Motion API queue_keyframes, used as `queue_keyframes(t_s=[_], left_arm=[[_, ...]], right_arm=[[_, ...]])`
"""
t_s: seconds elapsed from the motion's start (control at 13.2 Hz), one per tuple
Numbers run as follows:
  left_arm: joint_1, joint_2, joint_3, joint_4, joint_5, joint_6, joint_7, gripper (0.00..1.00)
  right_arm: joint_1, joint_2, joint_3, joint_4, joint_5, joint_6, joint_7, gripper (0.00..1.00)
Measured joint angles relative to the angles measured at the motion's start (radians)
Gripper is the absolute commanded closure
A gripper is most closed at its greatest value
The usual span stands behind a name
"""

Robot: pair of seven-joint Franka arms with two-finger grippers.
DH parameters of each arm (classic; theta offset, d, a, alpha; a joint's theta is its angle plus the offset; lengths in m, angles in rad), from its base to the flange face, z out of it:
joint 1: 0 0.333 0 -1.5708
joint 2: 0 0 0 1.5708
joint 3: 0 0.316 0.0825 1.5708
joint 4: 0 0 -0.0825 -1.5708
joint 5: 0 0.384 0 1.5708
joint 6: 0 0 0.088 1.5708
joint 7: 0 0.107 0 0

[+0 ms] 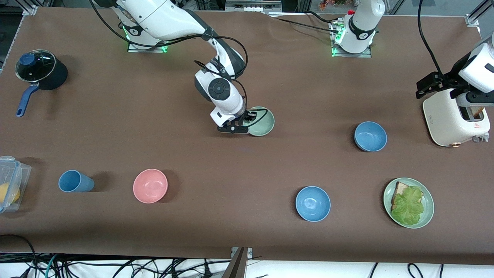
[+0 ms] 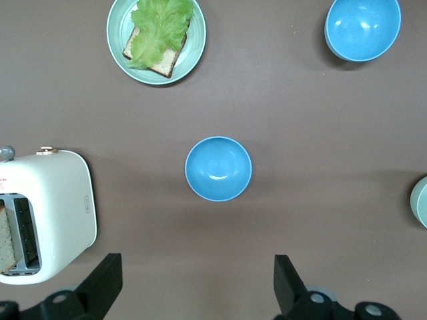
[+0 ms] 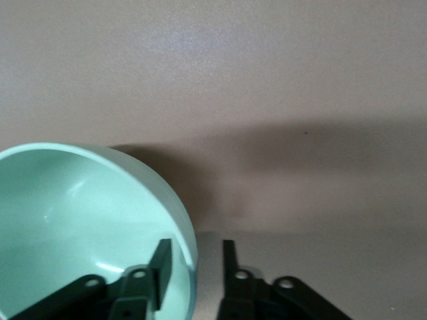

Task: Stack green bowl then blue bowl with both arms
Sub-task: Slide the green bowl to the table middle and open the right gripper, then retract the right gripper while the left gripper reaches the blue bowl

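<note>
Green bowl [image 1: 262,122] sits on the brown table [image 1: 247,162] about mid-way between the two arms' ends. The right gripper [image 1: 244,124] is down at its rim, fingers [image 3: 162,261] a little apart, one inside the bowl and one outside, straddling the wall; whether they actually press on it I cannot tell.

The left gripper [image 1: 428,85] hangs up in the air beside the white toaster [image 1: 455,117] at the left arm's end, its fingers [image 2: 105,280] spread wide with nothing between them. It waits there.

Two blue bowls: one blue bowl [image 1: 370,136] near the toaster, a second blue bowl [image 1: 313,203] nearer the front camera. Both stand well apart from the green one, with bare table between them.

One pink bowl [image 1: 150,185] and one blue cup [image 1: 75,181], standing upright, sit toward the right arm's end. One green plate [image 1: 408,202] carries bread and a lettuce leaf. One dark saucepan [image 1: 38,73] with a glass lid and blue handle sits out at the right arm's end, and one clear plastic box [image 1: 10,183] lies at the table's edge there with something yellow inside.
</note>
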Motion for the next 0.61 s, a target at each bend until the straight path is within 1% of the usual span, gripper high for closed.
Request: queue_keyframes(t_s=[0.08,0.15,0.23,0.3,0.46,0.61], left_arm=[[0.0,0.0,0.0,0.0,0.0,0.0,0.0,0.0],[0.0,0.0,0.0,0.0,0.0,0.0,0.0,0.0],[0.0,0.0,0.0,0.0,0.0,0.0,0.0,0.0],[0.0,0.0,0.0,0.0,0.0,0.0,0.0,0.0],[0.0,0.0,-0.001,0.0,0.0,0.0,0.0,0.0],[0.0,0.0,0.0,0.0,0.0,0.0,0.0,0.0]], right_arm=[[0.0,-0.001,-0.001,0.014,-0.001,-0.015,0.0,0.0],[0.0,-0.003,-0.005,0.046,-0.004,-0.07,-0.003,0.0],[0.0,-0.006,-0.012,0.101,-0.016,-0.17,-0.013,0.0],[-0.002,-0.011,-0.022,0.173,-0.039,-0.303,-0.036,0.0],[-0.014,-0.04,-0.055,0.302,-0.093,-0.553,-0.138,0.0],[-0.037,-0.108,-0.127,0.348,-0.108,-0.71,-0.303,0.0]])
